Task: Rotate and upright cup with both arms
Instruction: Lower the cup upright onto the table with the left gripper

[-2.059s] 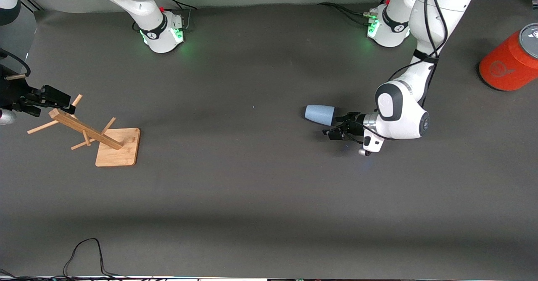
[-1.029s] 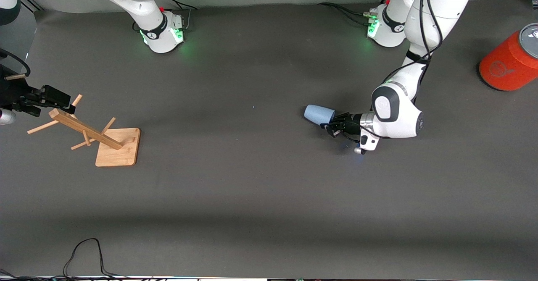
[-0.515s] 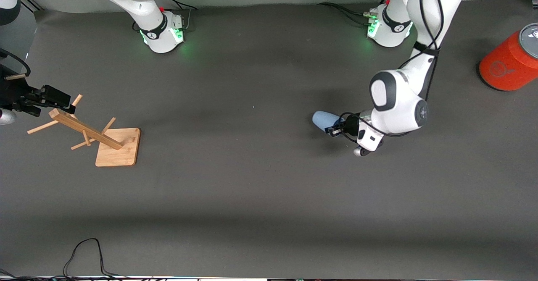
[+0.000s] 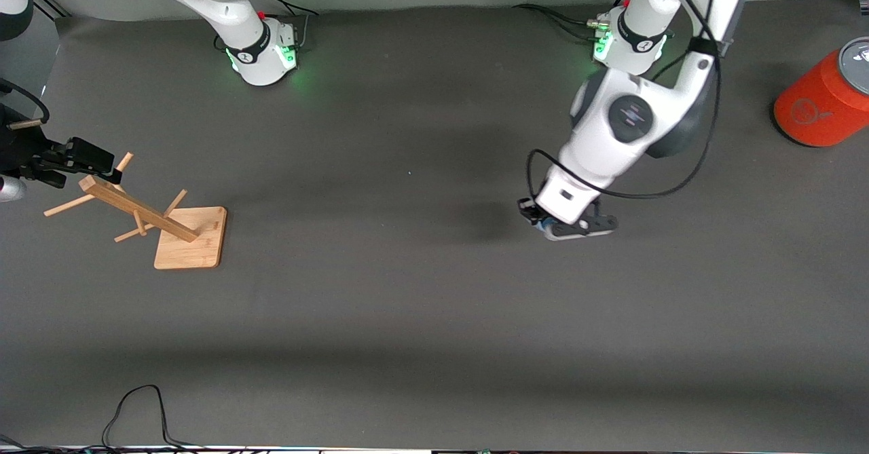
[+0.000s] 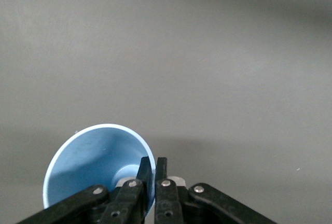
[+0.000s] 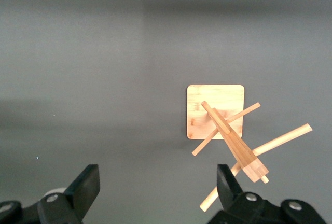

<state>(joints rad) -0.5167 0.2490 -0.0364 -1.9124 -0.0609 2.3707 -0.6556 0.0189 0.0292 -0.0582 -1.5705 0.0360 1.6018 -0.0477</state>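
So the left arm's black two-finger gripper (image 4: pixel 567 227) is pointing down over the middle of the dark grey counter (image 4: pixel 407 318), toward the left arm's end. In the front view the white wrist covers almost everything below it, and only a sliver of blue peeks out under the gripper body.

The left wrist view is way more useful. The small pale blue tapered plastic cup (image 5: pixel 98 164) sits right at the gripper, mouth open toward the camera so you look straight down into it and see the inside bottom. The two fingers (image 5: pixel 161 182) are pinched together on the cup's rim, one inside the wall and one outside. Can't tell from these shots whether the cup's base is resting on the counter or hanging somewhere above it.

The right arm is waiting at its own end of the counter. Its black gripper (image 4: pixel 68 159) hovers over the top of the light wooden peg rack on a square base (image 4: pixel 187 237), and in the right wrist view the fingers (image 6: pixel 85 187) are spread wide apart with nothing between them, the rack (image 6: pixel 223 123) standing below.

A big orange-red cylindrical canister with a grey lid (image 4: pixel 825 94) stands at the counter edge at the left arm's end, well apart from the cup.
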